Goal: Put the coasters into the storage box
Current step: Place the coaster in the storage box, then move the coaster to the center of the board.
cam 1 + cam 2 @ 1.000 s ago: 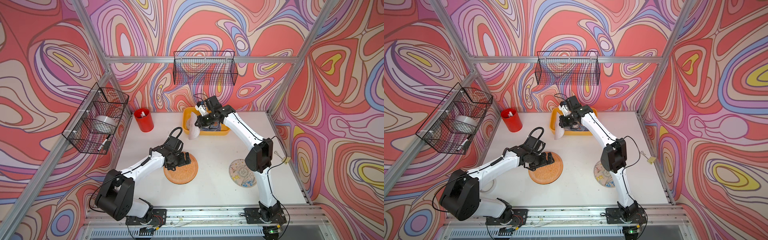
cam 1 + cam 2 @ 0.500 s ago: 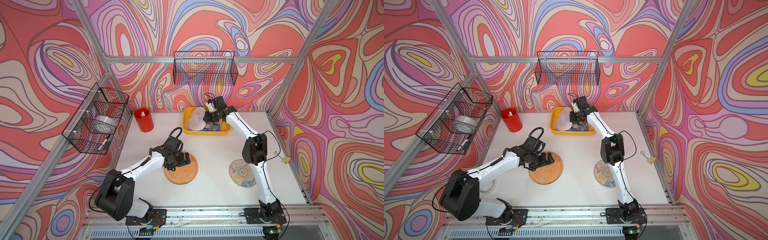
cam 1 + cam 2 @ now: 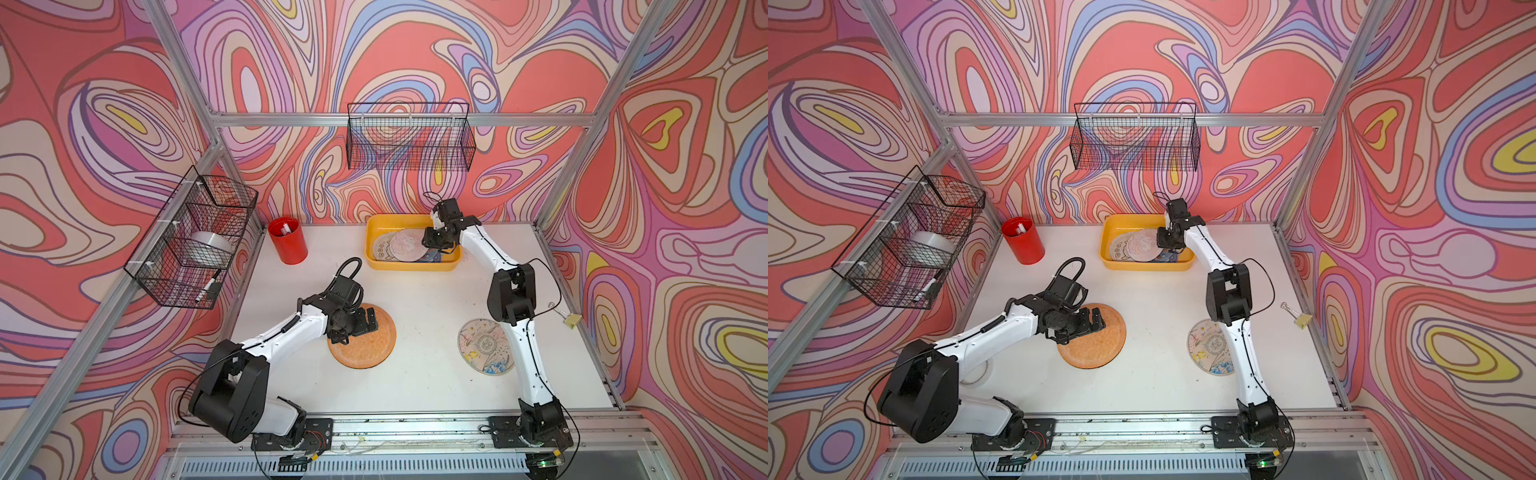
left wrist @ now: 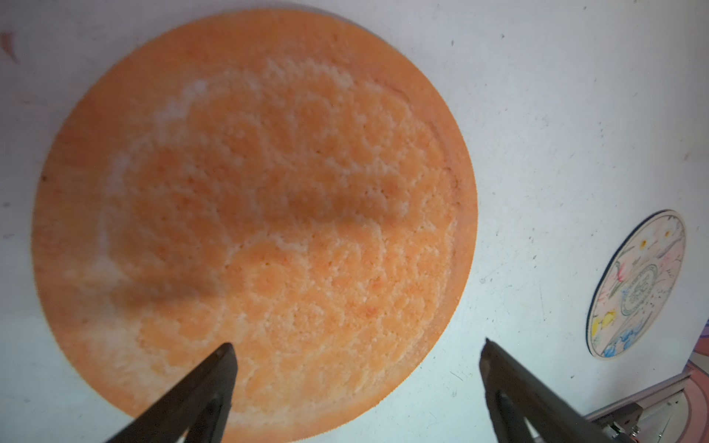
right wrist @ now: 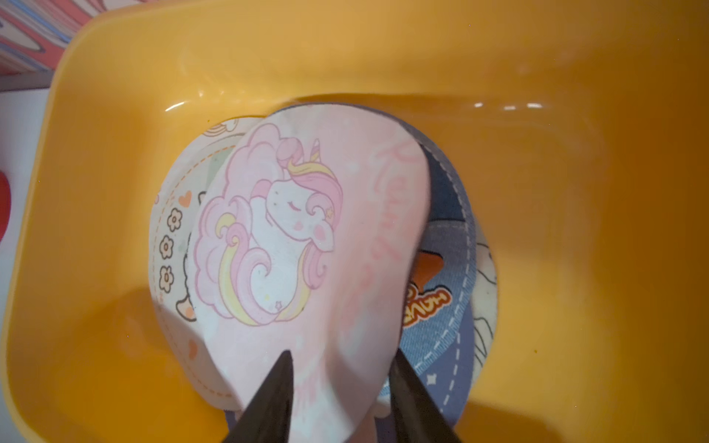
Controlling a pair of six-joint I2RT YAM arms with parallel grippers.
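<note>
On the robot's side of the storage box (image 3: pixel 411 266), the orange coaster (image 3: pixel 365 349) lies beneath the wide-open left gripper (image 4: pixel 356 343), the nearer arm, while the right gripper (image 5: pixel 341 354), jaws half parted, flanks a pink coaster (image 5: pixel 307 230) inside it.

Right pincer (image 5: pixel 339 356): black. Between its tips lies a pale pink coaster (image 5: pixel 307 230) printed with a white unicorn that has a pink and yellow mane. Showing from under it on one side is a cream coaster (image 5: pixel 169 245) with orange hearts, outlined flowers and a dashed orange border. On the other side is a denim-blue coaster (image 5: pixel 441 307) with white dashed stitching and orange lettering. Around all three is the box (image 5: pixel 115 153), plain glossy yellow.

Left pincer (image 4: pixel 356 349): black. Ahead of it is an orange coaster (image 4: pixel 253 214), grainy and mottled with whitish patches. Off to the side is a pale coaster (image 4: pixel 637 284) with a dark rim and a blue, yellow and pink print.

Tabletop (image 4: pixel 537 115): white, finely speckled.
</note>
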